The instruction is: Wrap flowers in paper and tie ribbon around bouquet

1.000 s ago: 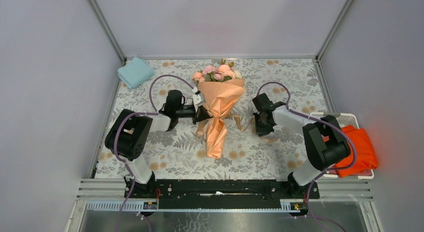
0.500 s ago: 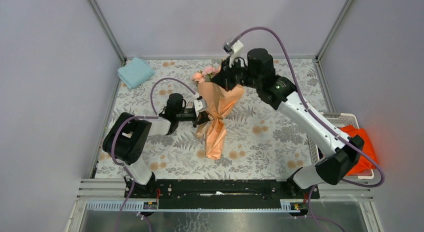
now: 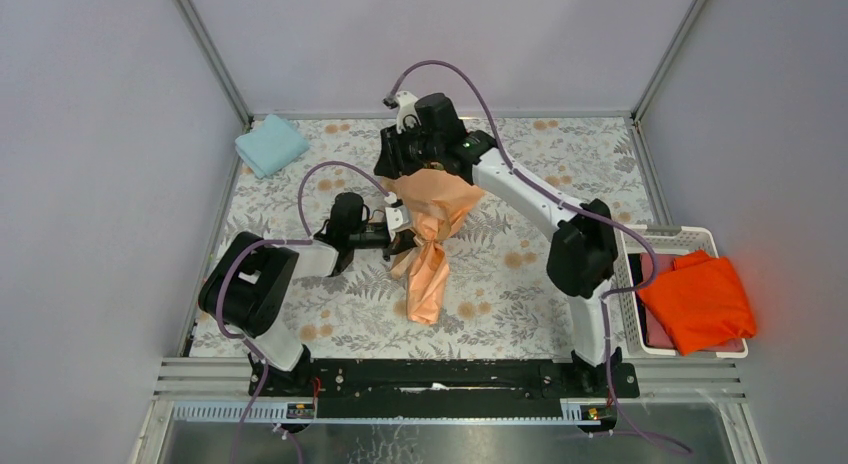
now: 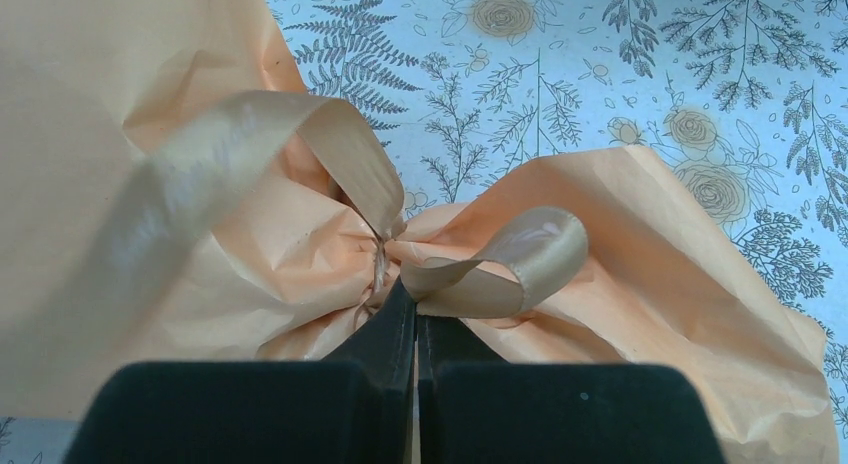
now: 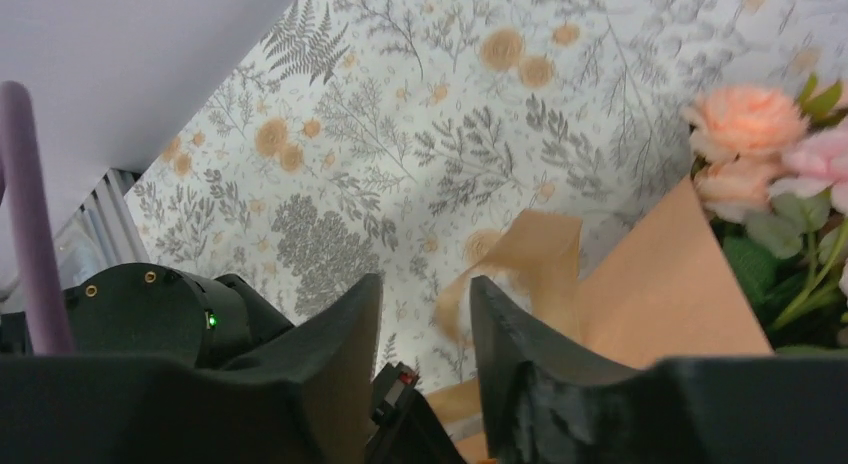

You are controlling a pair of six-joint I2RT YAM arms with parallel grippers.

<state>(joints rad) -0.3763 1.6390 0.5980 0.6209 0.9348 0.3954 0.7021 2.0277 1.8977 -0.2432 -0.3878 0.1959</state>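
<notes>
Bouquet (image 3: pixel 430 274), pink roses (image 5: pixel 822 162) in peach-orange crinkly paper cone (image 4: pixel 650 244): left gripper (image 4: pixel 412 299) clenched at tan ribbon knot (image 4: pixel 385 242), 9 o'clock, likely anchoring waist; right gripper (image 5: pixel 425 284) jaws apart, empty, hovering 12 o'clock.

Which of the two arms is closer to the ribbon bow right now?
Left. The left end effector is closed right at the knot of the ribbon; the right end effector hangs open up by the flowers.

Even, soft light, faint shadows — the ribbon (image 4: pixel 170 194) blurs near the left wrist lens; overhead view sharp.
</notes>
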